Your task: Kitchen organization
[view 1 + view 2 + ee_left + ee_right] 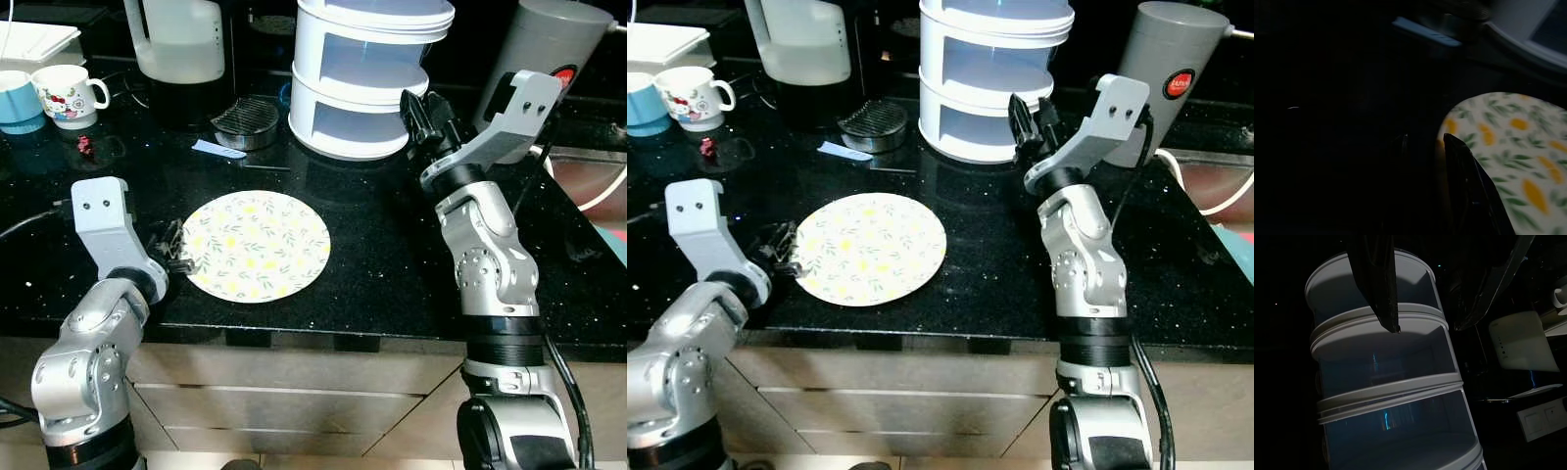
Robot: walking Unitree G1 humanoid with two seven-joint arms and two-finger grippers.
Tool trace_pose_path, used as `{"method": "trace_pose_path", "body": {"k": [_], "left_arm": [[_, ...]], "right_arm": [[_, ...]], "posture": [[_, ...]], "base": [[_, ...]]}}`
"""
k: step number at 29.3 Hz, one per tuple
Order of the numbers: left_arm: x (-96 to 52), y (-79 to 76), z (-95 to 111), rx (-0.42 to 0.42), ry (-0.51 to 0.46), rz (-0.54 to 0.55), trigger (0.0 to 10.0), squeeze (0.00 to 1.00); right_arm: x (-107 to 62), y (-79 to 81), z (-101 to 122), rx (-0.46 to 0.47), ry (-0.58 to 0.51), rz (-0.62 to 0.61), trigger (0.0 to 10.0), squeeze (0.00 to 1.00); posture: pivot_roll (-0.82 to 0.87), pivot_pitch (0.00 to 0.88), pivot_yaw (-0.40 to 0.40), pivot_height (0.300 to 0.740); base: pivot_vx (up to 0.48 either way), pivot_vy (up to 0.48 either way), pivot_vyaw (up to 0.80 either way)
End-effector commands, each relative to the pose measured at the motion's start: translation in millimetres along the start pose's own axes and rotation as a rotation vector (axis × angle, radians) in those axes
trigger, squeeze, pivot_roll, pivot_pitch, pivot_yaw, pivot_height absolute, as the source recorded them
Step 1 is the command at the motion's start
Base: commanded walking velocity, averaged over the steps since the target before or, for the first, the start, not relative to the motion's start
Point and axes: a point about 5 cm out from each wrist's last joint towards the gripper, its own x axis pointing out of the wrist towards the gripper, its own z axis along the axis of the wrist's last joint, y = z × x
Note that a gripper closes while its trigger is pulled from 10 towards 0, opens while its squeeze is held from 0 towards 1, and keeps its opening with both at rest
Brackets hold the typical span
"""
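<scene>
On the black counter (pixel 392 255), a round plate (pixel 257 244) (yellow-and-green leaf print) lies flat.

Head views evenly lit and sharp, with pale glare on the glossy black counter (pixel 372 245). Both wrist views very dark and murky; floral plate (pixel 1513 152) soft, out of focus.
</scene>
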Motion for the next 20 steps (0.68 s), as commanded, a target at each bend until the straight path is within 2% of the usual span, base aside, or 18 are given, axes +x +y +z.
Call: {"method": "trace_pose_path", "body": {"k": [1, 2, 3, 4, 6, 7, 9, 11, 16, 19, 20], "left_arm": [[2.6, -9.3, -1.4, -0.038, 0.021, -0.071, 10.0, 0.0], [2.6, -9.3, -1.4, -0.038, 0.021, -0.071, 10.0, 0.0], [8.6, -21.2, -1.1, -0.054, 0.037, -0.166, 10.0, 0.0], [8.6, -21.2, -1.1, -0.054, 0.037, -0.166, 10.0, 0.0], [19.2, -49.6, 4.7, -0.081, 0.031, -0.364, 10.0, 0.0], [19.2, -49.6, 4.7, -0.081, 0.031, -0.364, 10.0, 0.0], [21.4, -73.7, 17.4, -0.095, -0.019, -0.528, 10.0, 0.0], [17.8, -83.4, 25.7, -0.1, -0.053, -0.614, 10.0, 0.0], [15.9, -82.5, 32.6, -0.112, -0.083, -0.617, 10.0, 0.0], [20.1, -68.2, 39.4, -0.031, -0.128, -0.454, 10.0, 0.0], [20.1, -68.2, 39.4, -0.031, -0.128, -0.454, 10.0, 0.0]], "right_arm": [[0.0, -2.9, 1.4, 0.0, 0.002, -0.01, 10.0, 0.0], [0.0, -2.9, 1.4, 0.0, 0.002, -0.01, 10.0, 0.0], [0.5, -2.6, 1.2, 0.002, 0.001, -0.009, 10.0, 0.0], [0.5, -2.6, 1.2, 0.002, 0.001, -0.009, 10.0, 0.0], [1.8, -0.8, 0.8, 0.006, 0.001, -0.004, 10.0, 0.0], [1.8, -0.8, 0.8, 0.006, 0.001, -0.004, 10.0, 0.0], [2.6, 1.5, 1.3, 0.008, -0.003, 0.003, 10.0, 0.0], [2.0, 1.4, 2.4, 0.007, -0.007, 0.002, 10.0, 0.0], [-0.6, -1.2, 3.2, 0.003, -0.008, -0.01, 10.0, 0.0], [-1.9, -2.0, 3.4, -0.001, -0.007, -0.014, 10.0, 0.0], [-1.9, -2.0, 3.4, -0.001, -0.007, -0.014, 10.0, 0.0]], "posture": [[0.18, 0.007, -0.061, 0.74], [0.18, 0.007, -0.061, 0.74], [0.18, 0.009, -0.065, 0.74], [0.18, 0.009, -0.065, 0.74], [0.17, 0.008, -0.067, 0.74], [0.17, 0.008, -0.067, 0.74], [0.16, 0.007, -0.06, 0.74], [0.16, 0.007, -0.06, 0.74], [0.15, 0.01, -0.05, 0.74], [0.15, 0.012, -0.049, 0.74], [0.15, 0.012, -0.049, 0.74]], "base": [[0.0, 0.0, 0.0], [0.0, 0.0, 0.0], [0.0, 0.0, 0.0], [0.0, 0.0, 0.0], [0.0, 0.0, 0.0], [0.0, 0.0, 0.0], [0.0, 0.0, 0.0], [0.0, 0.0, 0.0], [0.0, 0.0, 0.0], [0.0, 0.0, 0.0], [0.0, 0.0, 0.0]]}}
